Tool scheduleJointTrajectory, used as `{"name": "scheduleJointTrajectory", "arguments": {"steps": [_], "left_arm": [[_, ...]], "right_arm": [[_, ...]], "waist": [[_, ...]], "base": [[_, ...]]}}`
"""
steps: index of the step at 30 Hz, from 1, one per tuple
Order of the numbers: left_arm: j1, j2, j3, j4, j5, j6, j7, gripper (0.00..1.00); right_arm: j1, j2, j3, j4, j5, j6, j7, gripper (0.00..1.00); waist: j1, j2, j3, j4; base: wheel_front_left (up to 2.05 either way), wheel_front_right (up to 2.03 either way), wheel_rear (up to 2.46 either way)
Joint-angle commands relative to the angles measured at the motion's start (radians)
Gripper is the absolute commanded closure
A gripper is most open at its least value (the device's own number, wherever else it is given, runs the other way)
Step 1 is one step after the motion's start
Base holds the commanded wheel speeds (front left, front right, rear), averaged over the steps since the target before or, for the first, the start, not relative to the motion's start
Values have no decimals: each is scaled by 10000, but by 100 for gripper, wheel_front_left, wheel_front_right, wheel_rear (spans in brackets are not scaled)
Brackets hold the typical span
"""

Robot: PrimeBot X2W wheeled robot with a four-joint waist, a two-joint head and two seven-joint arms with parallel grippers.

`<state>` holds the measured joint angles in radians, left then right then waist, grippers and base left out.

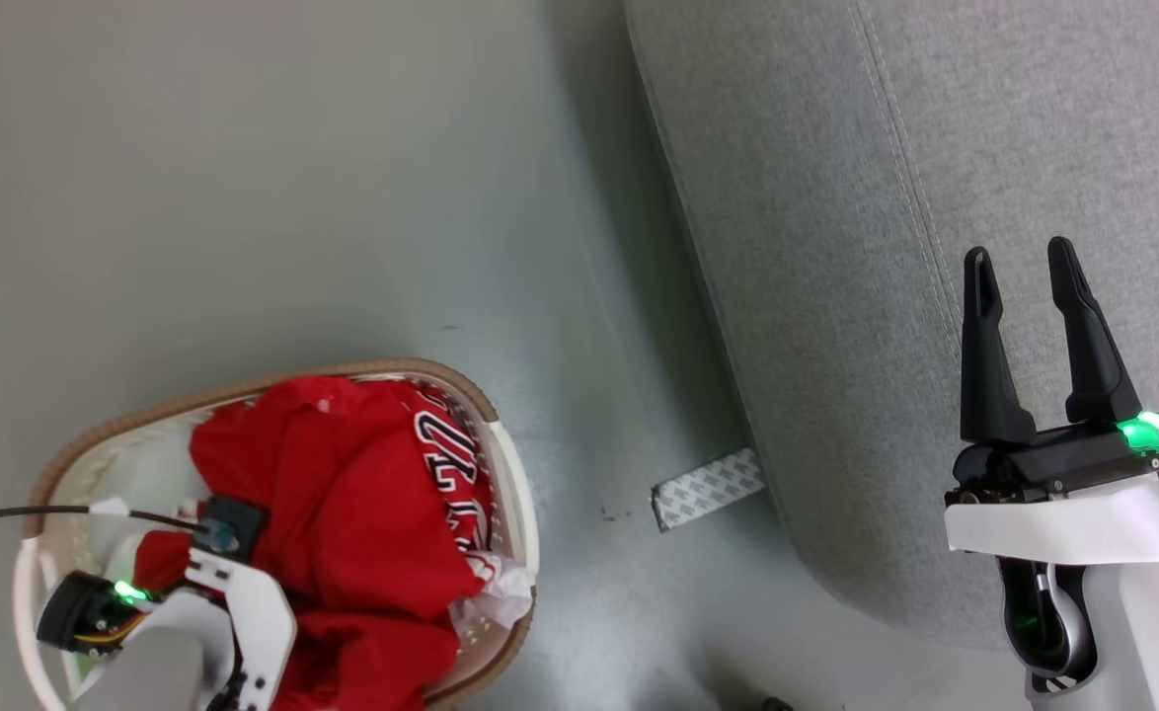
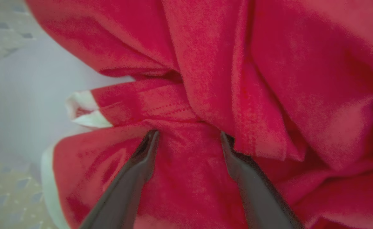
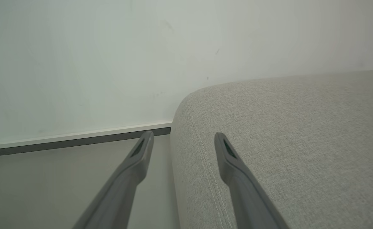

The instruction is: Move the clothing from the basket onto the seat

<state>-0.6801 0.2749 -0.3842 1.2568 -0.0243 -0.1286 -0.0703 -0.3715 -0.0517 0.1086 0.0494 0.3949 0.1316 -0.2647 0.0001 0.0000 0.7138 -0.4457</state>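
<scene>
Several folds of red clothing [image 1: 362, 494] filled the basket [image 1: 515, 474], heaped toward its rim nearest the seat [image 1: 836, 247], lettering running lengthwise along that side. The left gripper [image 2: 189, 133] stood inside, fingers wide, tips against the cloth. A patterned tape strip [image 1: 708, 489] lay on the floor [image 1: 244, 197] between basket and seat. The right gripper [image 1: 1019, 249] hovered over the seat's edge, fingers wide and empty.
</scene>
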Motion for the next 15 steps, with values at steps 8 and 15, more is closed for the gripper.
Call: {"name": "scheduleJointTrajectory", "arguments": {"steps": [8, 15], "left_arm": [[-76, 158, -752, 243, 21, -20, 1220, 0], [-241, 21, -1082, 263, -278, -21, 1312, 100]], "right_arm": [[-222, 19, 72, -54, 225, -17, 5, 0], [-386, 18, 112, 61, 195, -17, 5, 0]], "waist": [[-1, 0, 637, -263], [-1, 0, 562, -183]], "base": [[0, 0, 0], [0, 0, 0]]}}
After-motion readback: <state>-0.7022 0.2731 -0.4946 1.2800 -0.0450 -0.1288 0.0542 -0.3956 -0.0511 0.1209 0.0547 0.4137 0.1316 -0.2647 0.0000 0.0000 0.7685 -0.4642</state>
